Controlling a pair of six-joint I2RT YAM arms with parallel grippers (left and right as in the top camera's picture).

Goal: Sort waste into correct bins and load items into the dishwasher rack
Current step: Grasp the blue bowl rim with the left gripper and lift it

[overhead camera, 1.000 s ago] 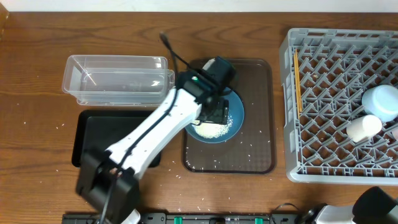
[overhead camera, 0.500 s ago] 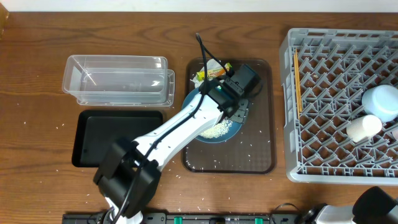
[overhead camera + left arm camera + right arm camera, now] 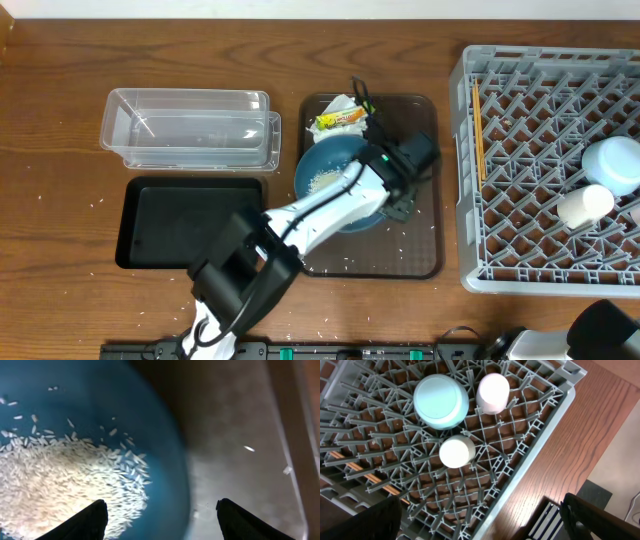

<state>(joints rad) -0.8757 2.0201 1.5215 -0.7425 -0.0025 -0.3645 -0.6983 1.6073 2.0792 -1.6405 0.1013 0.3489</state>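
One snack wrapper (image 3: 340, 119), long axis left-right

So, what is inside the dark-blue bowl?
Loose white rice grains lie heaped in the dark-blue bowl. From overhead, the left arm covers its right part, so that part is hidden.

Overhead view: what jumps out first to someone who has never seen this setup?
A white robot arm stretches across the table to a dark-blue bowl of loose rice, which sits on a brown tray. To the right is a big grey rack with a light-blue bowl already in it.
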